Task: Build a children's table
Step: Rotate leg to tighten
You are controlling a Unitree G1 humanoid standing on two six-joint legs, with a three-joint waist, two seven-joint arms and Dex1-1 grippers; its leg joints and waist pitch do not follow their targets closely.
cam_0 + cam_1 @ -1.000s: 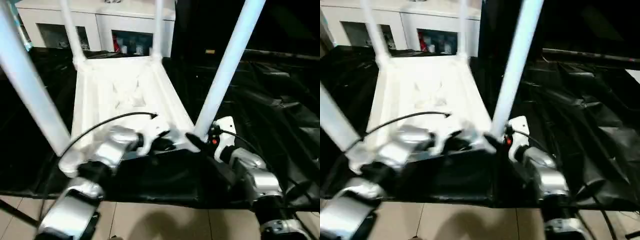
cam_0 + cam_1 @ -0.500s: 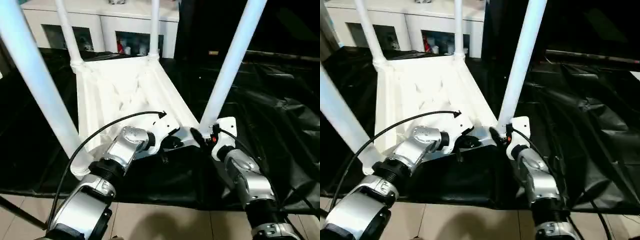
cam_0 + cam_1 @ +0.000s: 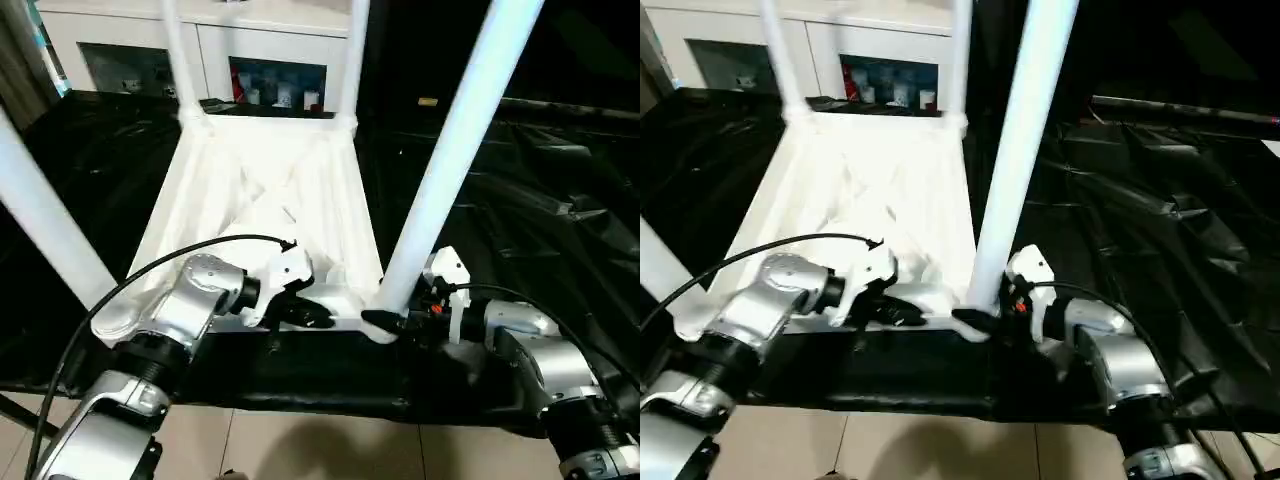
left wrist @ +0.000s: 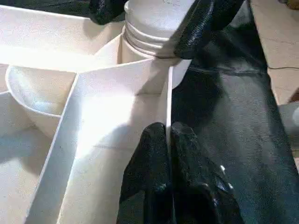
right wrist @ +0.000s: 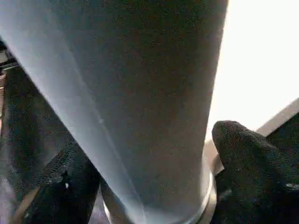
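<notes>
Where the black cloth-covered work table [image 3: 520, 150] meets its near edge, you have the children's table [image 3: 262, 215] lying upside down, ribbed underside up, long axis running from near to far.

Legs: four white tubes stand up out of the corner sockets. You see the near-right leg [image 3: 450, 150] rising from its socket just left of your right arm, the near-left leg [image 3: 45, 225] at the left edge, and the two far legs, far-left [image 3: 178, 55] and far-right [image 3: 354, 55], against the white cabinet [image 3: 130, 45] behind the work table.

Left gripper [image 4: 168, 140]: your two black fingers are pressed together on the thin near rim of the tabletop, one on the inner face and one on the outer, a little to the left of the near-right socket. Clenched on the rim.

Right gripper [image 3: 385, 322]: at the base of the near-right leg, where the tube enters its ringed socket. In your right wrist view one black finger [image 5: 252, 168] sits on one side of the tube and the other on the opposite side, open around it. Straddling the leg at its foot.

Forearms: both silver, reaching in from the near side, a black cable [image 3: 170, 262] arching over the left one.

Floor: pale tiles [image 3: 320, 445] below the near edge of the cloth.
</notes>
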